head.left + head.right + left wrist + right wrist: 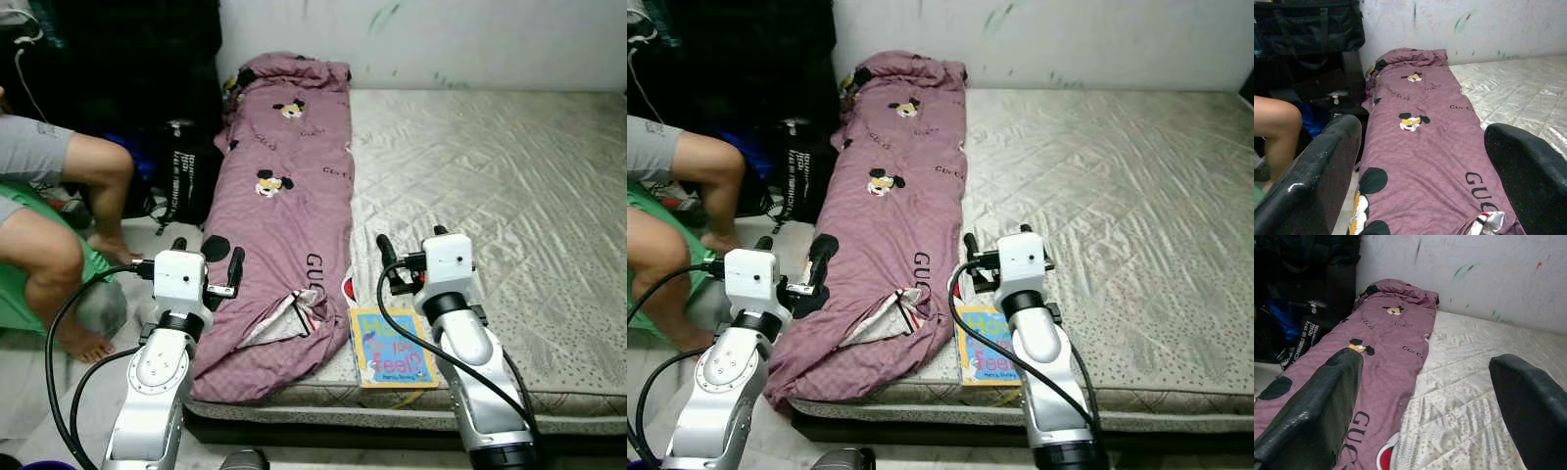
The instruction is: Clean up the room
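Low against a scuffed white wall (470, 39) lies a bare quilted mattress (490, 176). Along its left edge stretches a purple blanket (284, 206), a picture book (392, 348) beside it. Both the left gripper (208, 257) and right gripper (411, 253) hover with jaws wide apart, holding nothing.

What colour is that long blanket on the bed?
The blanket is mauve-purple with cartoon mouse heads and black lettering, clearest in the left eye view.

You face a quilted silver-grey mattress (490, 176); a long mauve cartoon-print blanket (284, 215) lies along its left side, a small blue picture book (392, 350) at its near edge, just right of the blanket.
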Controlling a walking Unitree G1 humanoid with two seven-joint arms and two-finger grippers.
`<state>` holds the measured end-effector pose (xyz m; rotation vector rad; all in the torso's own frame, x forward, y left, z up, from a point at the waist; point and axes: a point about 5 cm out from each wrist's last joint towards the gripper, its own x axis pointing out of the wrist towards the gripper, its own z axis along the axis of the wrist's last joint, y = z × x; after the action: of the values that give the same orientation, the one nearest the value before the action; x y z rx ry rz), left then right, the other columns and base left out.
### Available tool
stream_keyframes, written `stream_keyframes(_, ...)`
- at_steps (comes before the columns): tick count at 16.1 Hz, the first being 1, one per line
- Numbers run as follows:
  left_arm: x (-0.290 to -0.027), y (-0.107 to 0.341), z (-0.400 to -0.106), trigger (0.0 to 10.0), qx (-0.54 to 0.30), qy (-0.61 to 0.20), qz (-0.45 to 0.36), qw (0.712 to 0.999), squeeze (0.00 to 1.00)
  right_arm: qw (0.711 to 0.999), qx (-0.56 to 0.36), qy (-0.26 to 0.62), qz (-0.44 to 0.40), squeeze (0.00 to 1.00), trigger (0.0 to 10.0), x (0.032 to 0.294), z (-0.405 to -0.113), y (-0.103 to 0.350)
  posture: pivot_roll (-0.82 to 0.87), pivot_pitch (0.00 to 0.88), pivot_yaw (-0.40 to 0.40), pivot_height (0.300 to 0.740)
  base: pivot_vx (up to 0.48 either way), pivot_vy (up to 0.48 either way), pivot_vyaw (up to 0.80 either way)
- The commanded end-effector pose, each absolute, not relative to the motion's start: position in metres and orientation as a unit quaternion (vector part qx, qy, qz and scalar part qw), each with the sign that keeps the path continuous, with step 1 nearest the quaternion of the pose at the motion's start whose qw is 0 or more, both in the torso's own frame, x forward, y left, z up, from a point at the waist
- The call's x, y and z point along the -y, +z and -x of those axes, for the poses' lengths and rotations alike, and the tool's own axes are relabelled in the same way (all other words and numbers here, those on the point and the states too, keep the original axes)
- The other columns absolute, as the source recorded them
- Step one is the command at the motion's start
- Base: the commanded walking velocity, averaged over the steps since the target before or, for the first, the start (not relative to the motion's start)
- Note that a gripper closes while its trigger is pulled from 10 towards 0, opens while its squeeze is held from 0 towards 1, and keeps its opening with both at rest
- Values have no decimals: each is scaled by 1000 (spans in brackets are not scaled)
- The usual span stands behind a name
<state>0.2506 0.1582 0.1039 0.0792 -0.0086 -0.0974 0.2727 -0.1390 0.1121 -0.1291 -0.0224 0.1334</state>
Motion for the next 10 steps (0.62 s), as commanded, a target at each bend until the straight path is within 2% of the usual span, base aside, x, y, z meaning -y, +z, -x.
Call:
stream_keyframes(1,-161,104,-252,10000,5,-45,-47,998,0,996,11,67,63,0,10000,139,-274,113,15,0,-11,740,0,-259,0)
stream_keyframes(6,-161,104,-253,10000,5,-43,-45,998,0,996,11,66,66,0,10000,139,-275,112,13,0,-10,740,0,-262,0)
stream_keyframes(8,-161,104,-253,10000,6,-44,-45,998,0,995,12,69,69,0,10000,138,-275,113,13,0,-9,740,0,-259,688)
stream_keyframes(10,-161,104,-253,10000,6,-45,-46,998,0,995,10,70,68,0,10000,138,-276,112,14,0,-11,740,0,0,688)
